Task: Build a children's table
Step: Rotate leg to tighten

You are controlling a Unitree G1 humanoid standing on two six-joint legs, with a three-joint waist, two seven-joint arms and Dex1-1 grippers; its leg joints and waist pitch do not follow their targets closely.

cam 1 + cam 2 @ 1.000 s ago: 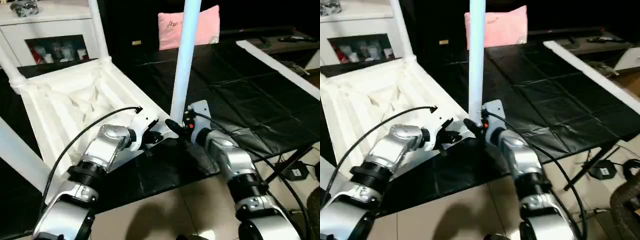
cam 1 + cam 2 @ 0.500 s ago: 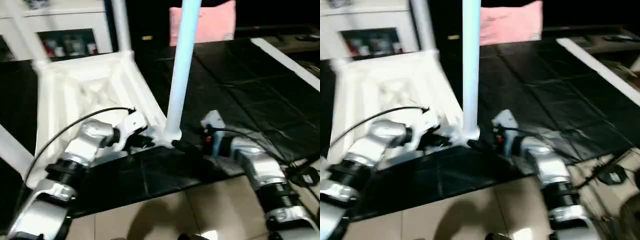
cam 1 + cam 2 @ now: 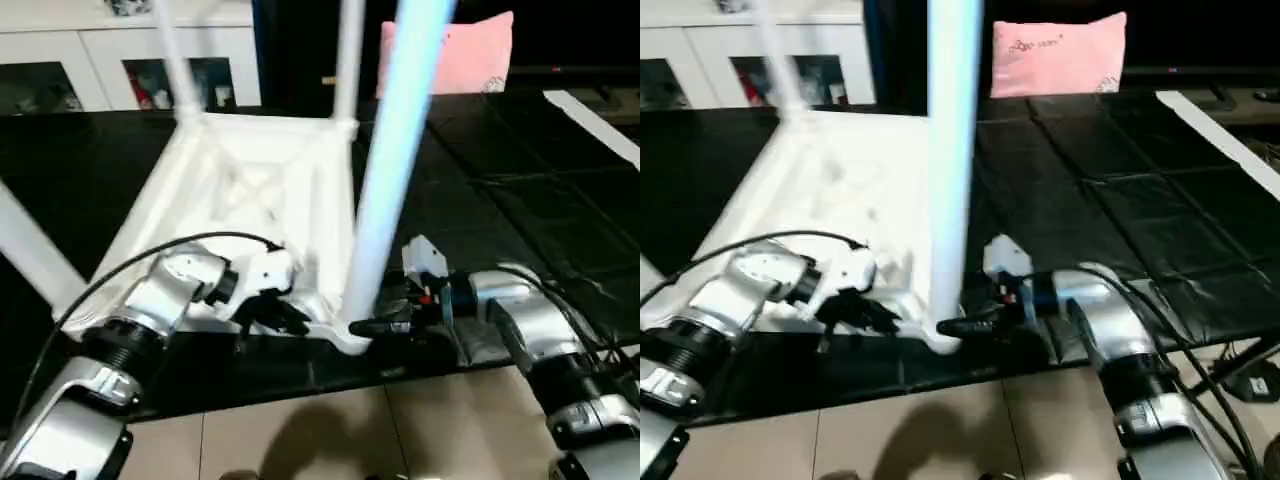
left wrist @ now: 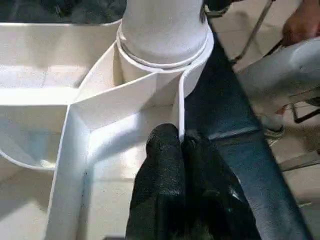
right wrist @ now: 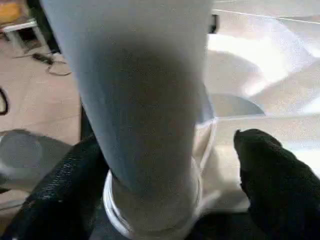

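Children's table lies upside down on a black-covered work surface, ribbed underside up, with legs standing in the far corner sockets. Left gripper pinches the thin rim wall of the table next to the near corner socket, fingers clamped together on it. In that socket stands the near leg, upright. Right gripper has its fingers spread on either side of the leg's base, not clamped. Pink pillow sits at the far edge.
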